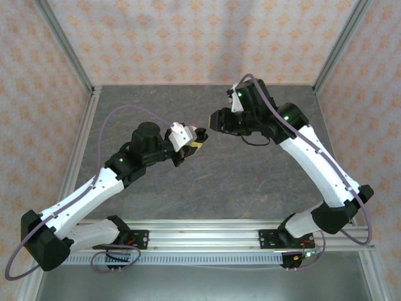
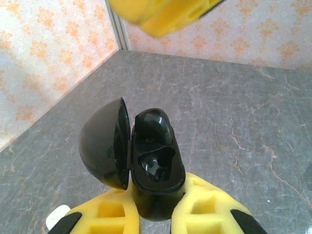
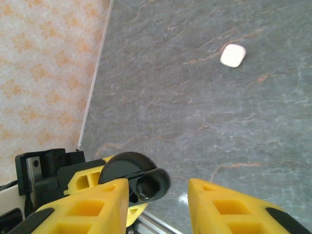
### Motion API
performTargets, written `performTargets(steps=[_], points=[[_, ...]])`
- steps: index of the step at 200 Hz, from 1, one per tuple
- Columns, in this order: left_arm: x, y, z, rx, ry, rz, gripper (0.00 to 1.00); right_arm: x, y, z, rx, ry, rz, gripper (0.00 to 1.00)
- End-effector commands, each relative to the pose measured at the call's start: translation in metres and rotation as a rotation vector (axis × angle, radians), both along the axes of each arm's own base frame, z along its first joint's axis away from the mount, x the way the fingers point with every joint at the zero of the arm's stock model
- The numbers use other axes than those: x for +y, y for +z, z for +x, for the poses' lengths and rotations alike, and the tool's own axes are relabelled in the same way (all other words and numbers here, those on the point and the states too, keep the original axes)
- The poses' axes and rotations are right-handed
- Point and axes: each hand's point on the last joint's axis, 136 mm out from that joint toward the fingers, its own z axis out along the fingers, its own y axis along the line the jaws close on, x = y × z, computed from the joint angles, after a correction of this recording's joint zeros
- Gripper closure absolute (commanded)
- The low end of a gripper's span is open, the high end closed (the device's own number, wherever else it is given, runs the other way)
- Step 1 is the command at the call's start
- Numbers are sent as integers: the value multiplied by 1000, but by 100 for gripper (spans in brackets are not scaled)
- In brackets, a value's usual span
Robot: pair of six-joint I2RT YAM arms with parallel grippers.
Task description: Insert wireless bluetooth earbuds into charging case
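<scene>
- Black against the grey stone surface (image 1: 250,182), the charging case (image 1: 200,135) hangs in mid-air in the top view. It is pinched at the tip of the left tool (image 1: 195,142). The right tool (image 1: 216,120) faces it from just beside, up and to the robot's right. The right arm is plainly the nearer one for any insertion; the left only presents the case.
- In the left wrist view the left tool is clamped on the lower body of the case (image 2: 156,163), a yellow pad on either side. The lid (image 2: 105,144) stands open to the view's left. The case's long axis runs straight away from the tool, its open face turned up and outward. A glossy black lump (image 2: 152,124) sits at the far end, likely an earbud in its socket; the near socket looks empty. One of the right tool's yellow fingers (image 2: 161,17) hovers above and beyond, apart from the case. A small white object (image 2: 56,218) lies on the surface at lower left.
- In the right wrist view the right tool's pads stand apart with nothing visible between them. The case (image 3: 146,184) lies just past the gap, toward its left finger, so a slight sideways shift would centre it. A white rounded object (image 3: 233,55) rests well apart on the surface; whether case or earbud is unclear.
</scene>
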Motion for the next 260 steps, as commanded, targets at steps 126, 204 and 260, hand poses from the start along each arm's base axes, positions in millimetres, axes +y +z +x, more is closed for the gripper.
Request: performTargets(steps=[126, 204, 260], points=[[-4, 20, 7, -49, 14, -28, 100, 22, -34, -6, 69, 33, -113, 69], [-4, 20, 7, -52, 12, -24, 100, 20, -29, -6, 39, 62, -144, 89], [-8, 20, 3, -36, -20, -24, 100, 21, -21, -11, -32, 171, -178, 91]])
